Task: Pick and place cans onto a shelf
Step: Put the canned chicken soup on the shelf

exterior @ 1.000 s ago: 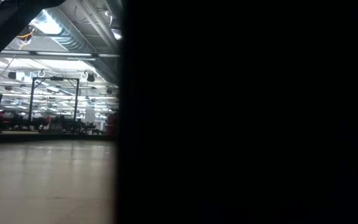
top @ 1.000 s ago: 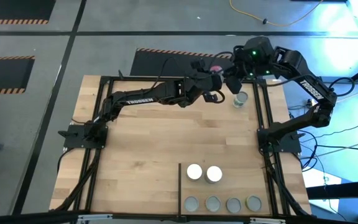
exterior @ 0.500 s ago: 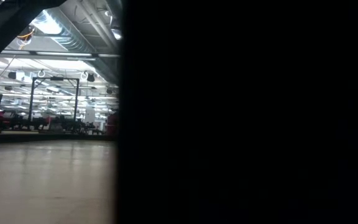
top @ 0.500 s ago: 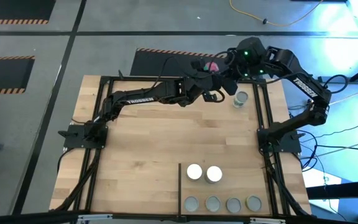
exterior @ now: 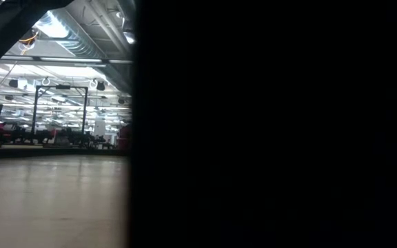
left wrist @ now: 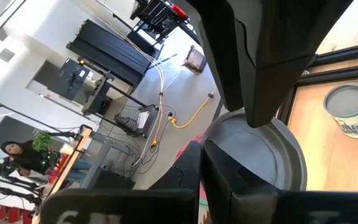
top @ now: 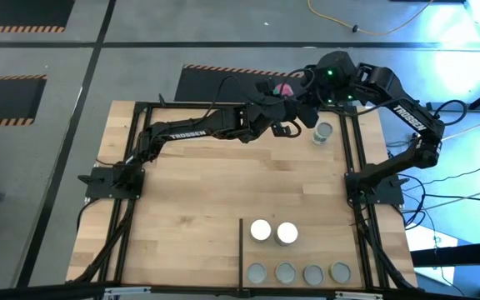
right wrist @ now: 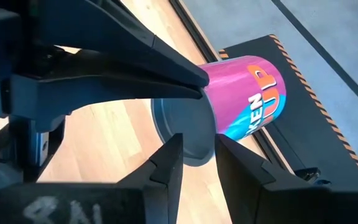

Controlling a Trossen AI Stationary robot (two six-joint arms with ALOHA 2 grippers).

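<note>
yellow cable (top: 365, 29) on grey floor (top: 182, 25).

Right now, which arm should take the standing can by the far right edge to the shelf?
Right, probably: the can and the shelf lie on its side. Left gripper and right gripper are both at a pink can.

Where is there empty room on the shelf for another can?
On the shelf, six cans fill the near part: four grey-topped, two white-topped. The strip right of the white tops and the band beyond them are bare. It is crowded far off, where both grippers meet.
</note>
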